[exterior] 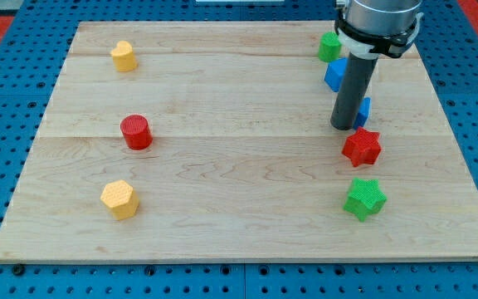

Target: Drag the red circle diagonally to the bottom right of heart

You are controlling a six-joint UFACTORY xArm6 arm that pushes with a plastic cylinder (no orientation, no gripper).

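Note:
The red circle [136,132] lies on the left part of the wooden board [239,232]. A yellow heart-like block [124,56] sits above it near the view's top left. My tip [343,126] rests on the board far to the right of the red circle. It is just above and left of a red star [362,147] and beside a small blue block [363,110], which the rod partly hides.
A yellow hexagon [120,198] lies below the red circle. A green star [364,198] sits below the red star. A larger blue block [336,73] and a green block [330,46] sit at the top right behind the rod.

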